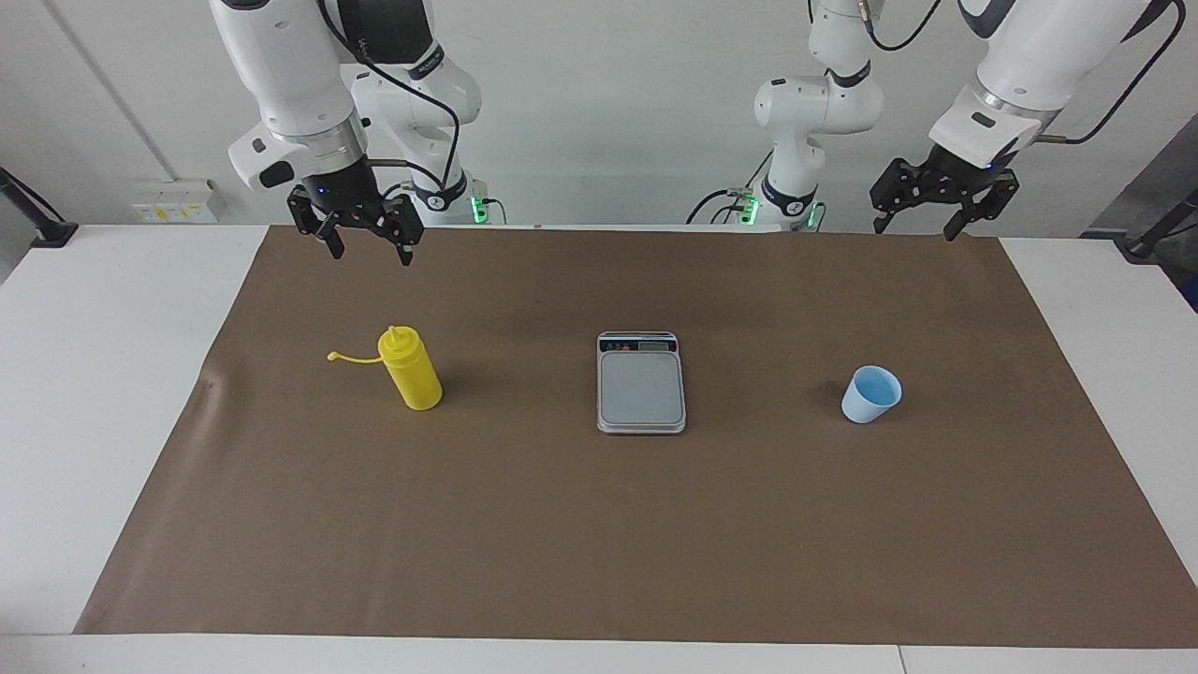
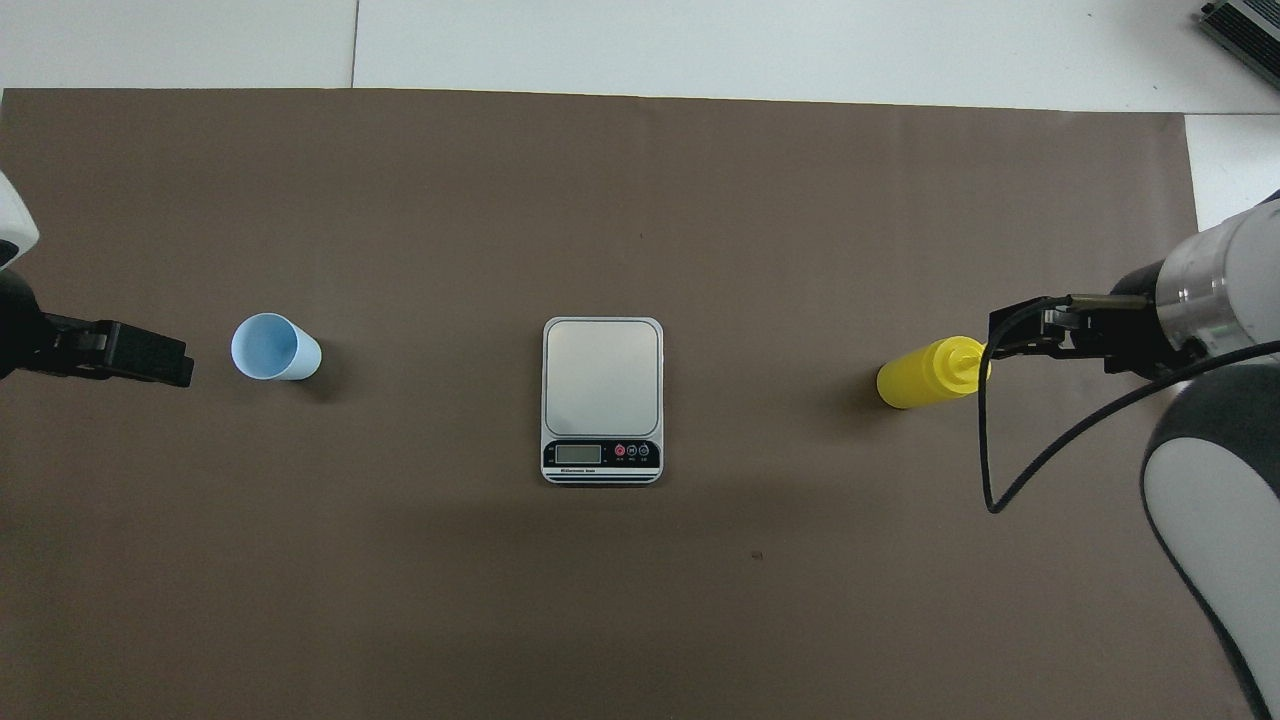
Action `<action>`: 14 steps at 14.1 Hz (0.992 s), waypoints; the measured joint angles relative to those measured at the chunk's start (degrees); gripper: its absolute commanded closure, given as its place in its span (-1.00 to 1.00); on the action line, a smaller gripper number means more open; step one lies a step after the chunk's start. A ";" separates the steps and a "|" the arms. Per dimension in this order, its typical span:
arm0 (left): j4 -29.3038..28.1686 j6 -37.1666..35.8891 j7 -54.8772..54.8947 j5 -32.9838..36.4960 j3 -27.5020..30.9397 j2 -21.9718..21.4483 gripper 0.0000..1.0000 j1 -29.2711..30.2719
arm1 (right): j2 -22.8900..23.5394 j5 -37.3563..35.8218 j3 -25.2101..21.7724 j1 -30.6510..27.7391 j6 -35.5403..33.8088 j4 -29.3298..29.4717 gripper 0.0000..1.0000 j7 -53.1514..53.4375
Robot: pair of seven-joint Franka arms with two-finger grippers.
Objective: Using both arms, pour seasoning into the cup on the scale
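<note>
The yellow seasoning bottle (image 1: 412, 374) stands upright on the brown mat toward the right arm's end, its cap strap hanging loose; it also shows in the overhead view (image 2: 925, 375). The light-blue cup (image 1: 870, 395) (image 2: 272, 347) stands upright on the mat toward the left arm's end. The scale (image 1: 641, 384) (image 2: 602, 385) lies between them, its plate bare and its display end nearer the robots. My right gripper (image 1: 370, 248) (image 2: 1000, 335) hangs open and empty, high over the mat beside the bottle. My left gripper (image 1: 915, 227) (image 2: 180, 365) hangs open and empty, high over the mat beside the cup.
The brown mat (image 1: 599, 524) covers most of the white table (image 1: 94, 393). A grey device (image 2: 1245, 25) sits at the table's corner farthest from the robots, at the right arm's end. Black cables hang from both arms.
</note>
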 measured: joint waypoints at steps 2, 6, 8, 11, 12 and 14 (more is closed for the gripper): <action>-0.07 0.00 0.00 0.00 -0.02 0.00 -1.00 0.00 | 0.00 0.00 0.00 0.00 0.00 0.00 -1.00 0.00; -0.35 0.00 0.03 0.00 -0.06 0.00 -1.00 -0.01 | 0.00 0.00 -0.01 -0.03 0.00 -0.05 -1.00 0.00; -0.71 0.77 0.03 0.00 -0.06 0.00 -1.00 -0.01 | 0.00 0.00 -0.02 -0.03 0.00 -0.10 -1.00 0.00; -1.02 1.68 0.03 1.40 -0.05 0.00 -1.00 -0.01 | -0.04 0.00 -0.04 -0.03 0.00 -0.21 -1.00 0.00; -1.03 1.73 0.03 1.68 -0.04 0.00 -1.00 -0.01 | -0.06 0.00 -0.05 -0.04 0.00 -0.25 -1.00 0.00; -1.07 1.75 0.03 1.75 -0.04 0.00 -1.00 -0.01 | -0.09 0.00 -0.05 -0.04 0.00 -0.37 -1.00 0.00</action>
